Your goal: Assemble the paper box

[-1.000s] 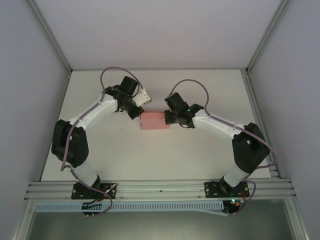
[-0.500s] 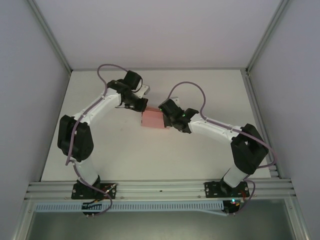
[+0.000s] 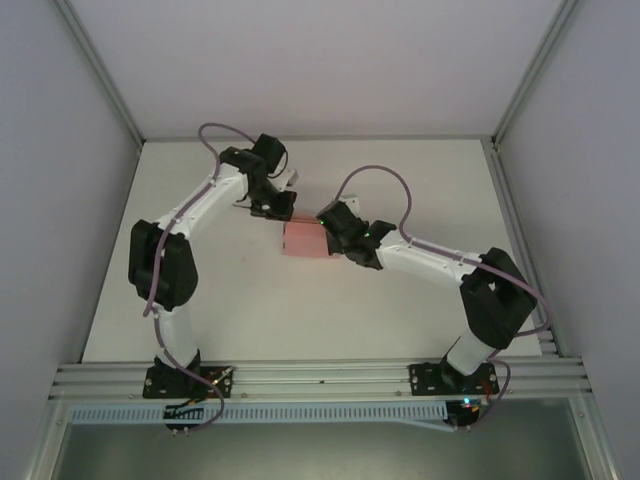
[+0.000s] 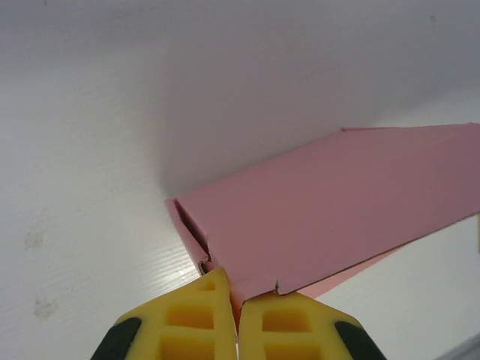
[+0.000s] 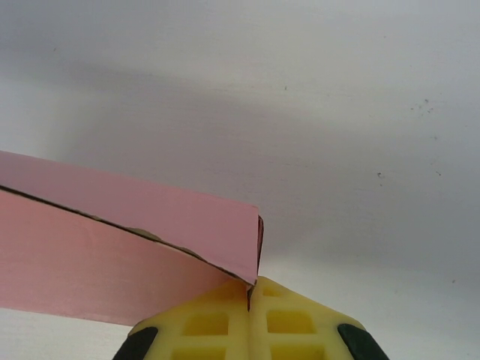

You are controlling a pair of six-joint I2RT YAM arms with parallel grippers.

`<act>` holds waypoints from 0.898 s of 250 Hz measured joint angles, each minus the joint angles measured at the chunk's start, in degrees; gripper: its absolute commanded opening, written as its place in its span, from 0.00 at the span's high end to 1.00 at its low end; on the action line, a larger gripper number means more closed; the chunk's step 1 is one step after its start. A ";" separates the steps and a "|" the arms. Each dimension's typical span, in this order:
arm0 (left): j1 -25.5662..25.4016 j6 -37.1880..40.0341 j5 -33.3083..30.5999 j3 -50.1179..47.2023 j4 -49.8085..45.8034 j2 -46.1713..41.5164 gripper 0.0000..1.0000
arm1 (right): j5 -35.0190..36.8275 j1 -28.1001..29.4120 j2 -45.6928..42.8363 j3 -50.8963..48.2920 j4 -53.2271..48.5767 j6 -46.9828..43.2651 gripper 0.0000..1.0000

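The pink paper box is held above the white table between the two arms, folded into a small flat rectangular shape. My left gripper sits at its far left corner. In the left wrist view the yellow fingers are pressed together with a corner of the paper box pinched in the seam at the gripper. My right gripper meets the box's right end. In the right wrist view it is shut on the near corner of the paper box, whose side wall stands up.
The white table stretches in front of the box. Grey walls close in on both sides and at the back. An aluminium rail with the arm bases runs along the near edge.
The left arm has swung its elbow inward and its gripper has turned at the box's far left corner. The right gripper has barely moved, and the box end looks about the same.
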 measured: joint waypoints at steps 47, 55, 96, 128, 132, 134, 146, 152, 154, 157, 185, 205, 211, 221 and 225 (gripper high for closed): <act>-3.13 -1.27 -7.32 -12.31 10.47 -6.01 0.92 | 0.85 0.46 -1.70 -4.07 5.95 -0.24 1.00; -3.80 -1.75 -8.44 -15.52 13.38 -8.00 0.92 | 1.03 0.55 -1.99 -4.61 6.51 -0.26 1.00; -5.16 -4.02 -10.45 -27.89 26.36 -15.21 0.89 | 1.05 0.57 -3.15 -7.08 9.79 -1.31 0.97; -5.90 -4.48 -11.47 -33.00 32.30 -17.73 0.89 | 1.05 0.57 -3.41 -7.85 10.84 -1.29 0.95; -5.95 -4.48 -11.54 -33.35 32.72 -17.90 0.89 | 1.03 0.57 -3.41 -7.85 10.86 -1.27 0.94; -5.99 -4.48 -11.58 -33.53 32.89 -18.01 0.88 | 1.03 0.57 -3.41 -7.85 10.86 -1.29 0.94; -6.12 -4.50 -12.00 -34.47 34.14 -18.53 0.88 | 1.03 0.57 -3.41 -7.85 10.86 -1.27 0.93; -6.16 -4.48 -12.15 -34.77 34.56 -18.71 0.87 | 1.01 0.57 -3.45 -7.85 10.86 -1.25 0.91; -6.19 -4.48 -12.20 -34.82 34.58 -18.73 0.87 | 1.01 0.57 -3.45 -7.85 10.84 -1.25 0.91; -6.19 -4.50 -12.31 -34.91 34.71 -18.78 0.87 | 0.98 0.57 -3.48 -7.85 10.86 -1.25 0.89; -6.49 -4.48 -12.52 -35.08 35.39 -18.82 0.88 | -0.17 0.57 -3.89 -7.91 10.86 -0.39 0.57; -7.21 -4.46 -12.33 -35.10 35.89 -18.69 0.88 | -3.04 0.68 -4.66 -7.89 10.60 -0.85 0.39; -7.41 -4.48 -12.33 -35.10 35.95 -18.67 0.88 | -3.61 0.55 -5.01 -7.89 10.47 -0.61 0.37; -7.63 -4.46 -12.11 -35.10 36.09 -18.64 0.88 | -4.66 0.22 -5.53 -7.76 10.27 -0.74 0.35; -7.69 -4.46 -12.11 -35.10 36.09 -18.62 0.88 | -5.25 0.00 -5.68 -7.69 10.14 -0.63 0.34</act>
